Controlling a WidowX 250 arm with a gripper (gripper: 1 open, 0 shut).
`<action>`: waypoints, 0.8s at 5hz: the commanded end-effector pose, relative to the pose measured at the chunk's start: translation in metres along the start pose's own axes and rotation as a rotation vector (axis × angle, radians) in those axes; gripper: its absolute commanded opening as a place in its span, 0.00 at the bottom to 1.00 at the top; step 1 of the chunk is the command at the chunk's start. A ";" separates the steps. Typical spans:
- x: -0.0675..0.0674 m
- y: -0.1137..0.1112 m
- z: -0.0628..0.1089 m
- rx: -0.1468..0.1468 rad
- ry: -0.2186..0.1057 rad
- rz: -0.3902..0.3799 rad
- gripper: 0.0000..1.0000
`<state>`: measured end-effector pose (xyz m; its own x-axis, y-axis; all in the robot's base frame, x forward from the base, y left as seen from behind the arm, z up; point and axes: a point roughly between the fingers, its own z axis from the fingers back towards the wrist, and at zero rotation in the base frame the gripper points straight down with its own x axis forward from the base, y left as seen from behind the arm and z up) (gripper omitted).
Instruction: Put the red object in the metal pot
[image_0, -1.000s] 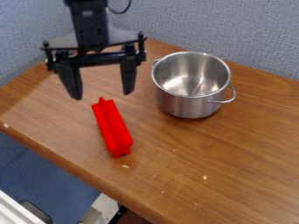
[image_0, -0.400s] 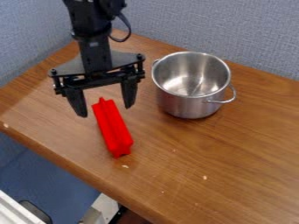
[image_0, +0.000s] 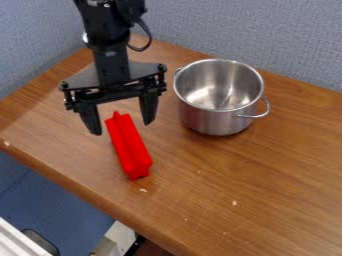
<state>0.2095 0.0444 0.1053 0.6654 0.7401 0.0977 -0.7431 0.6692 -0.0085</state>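
End effector (image_0: 122, 119) spread wide above the bench (image_0: 221, 190), nothing pinched, red block (image_0: 128, 146) lying on the wood just below it; silver pot (image_0: 221, 97) upright alongside, apart from the block

Prob. a lab or robot test area: a black, jointed metal robot arm (image_0: 110, 45) over a brown, wood-grained, flat tabletop (image_0: 214, 200). Grey, fabric-textured upright panels (image_0: 267, 30) stand behind the tabletop, w/ a blue, flat surface (image_0: 47, 205) below its near-left edge. Exact type of room can't be told from this view.
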 end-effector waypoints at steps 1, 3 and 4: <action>0.007 0.000 0.003 -0.007 -0.020 0.033 1.00; 0.010 0.000 0.001 -0.012 -0.022 0.051 1.00; 0.011 0.000 0.000 -0.016 -0.022 0.060 1.00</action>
<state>0.2131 0.0482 0.1013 0.6394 0.7623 0.1000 -0.7650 0.6439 -0.0167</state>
